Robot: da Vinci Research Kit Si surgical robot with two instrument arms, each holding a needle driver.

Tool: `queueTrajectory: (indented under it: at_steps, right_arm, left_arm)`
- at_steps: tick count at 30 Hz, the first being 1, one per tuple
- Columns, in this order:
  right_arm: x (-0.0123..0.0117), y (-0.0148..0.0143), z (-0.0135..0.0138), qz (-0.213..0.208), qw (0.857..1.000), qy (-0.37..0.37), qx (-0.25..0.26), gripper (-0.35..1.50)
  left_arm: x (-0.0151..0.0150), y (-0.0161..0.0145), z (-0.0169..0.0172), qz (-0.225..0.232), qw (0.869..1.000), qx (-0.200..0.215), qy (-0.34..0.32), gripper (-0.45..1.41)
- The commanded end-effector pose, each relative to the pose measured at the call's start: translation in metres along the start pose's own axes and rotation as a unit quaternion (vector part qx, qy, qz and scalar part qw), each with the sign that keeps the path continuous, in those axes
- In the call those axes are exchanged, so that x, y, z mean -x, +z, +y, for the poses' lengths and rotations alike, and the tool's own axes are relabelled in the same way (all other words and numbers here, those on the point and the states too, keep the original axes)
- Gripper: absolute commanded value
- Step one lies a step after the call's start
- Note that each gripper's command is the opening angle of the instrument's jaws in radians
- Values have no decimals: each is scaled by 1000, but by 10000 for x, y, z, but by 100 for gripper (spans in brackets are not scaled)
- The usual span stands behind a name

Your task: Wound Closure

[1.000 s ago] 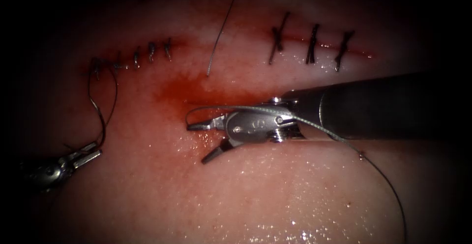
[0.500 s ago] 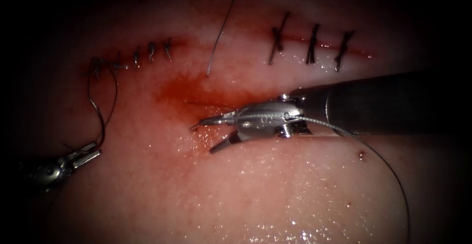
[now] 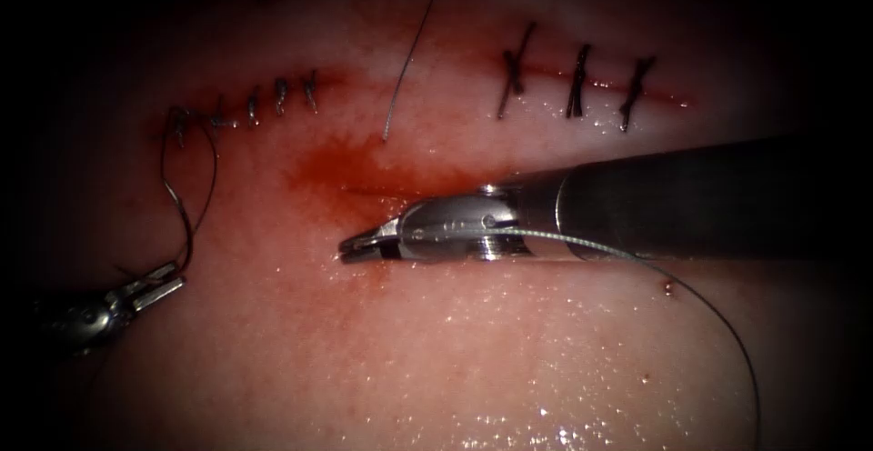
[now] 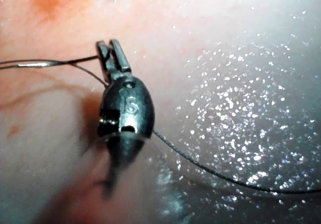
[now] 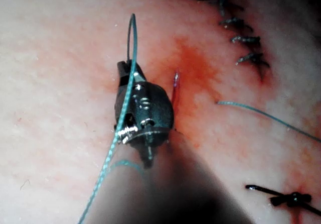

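The thread (image 3: pixel 709 324) is lying over the right tool (image 3: pixel 359 246) and trailing toward the tissue's (image 3: pixel 473 360) lower right edge. That tool's jaws, wide apart a second ago, are now resting together, tip down on the tissue below the cut (image 3: pixel 409 83), beside the red fluid (image 3: pixel 336 165). I cannot tell whether they are nipping thread. A reddish sliver (image 5: pixel 175 86) beside them is the open cut. The left tool (image 3: pixel 159 285) is clamping the curved needle near the lower left edge.
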Motion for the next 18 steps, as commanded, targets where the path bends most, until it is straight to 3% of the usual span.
queueTrajectory:
  at_steps: [1,8,18]
  right_arm:
    - [-1,2,-5,1,1000,1,-3,-35]
    - [-18,-2,-26,13,999,-1,-31,-35]
    - [-58,-50,-103,38,993,-64,-87,-35]
  left_arm:
    - [6,4,10,-1,1000,1,-2,-45]
    - [7,4,10,-1,1000,0,-1,-45]
    - [6,4,10,-1,1000,1,-1,-45]
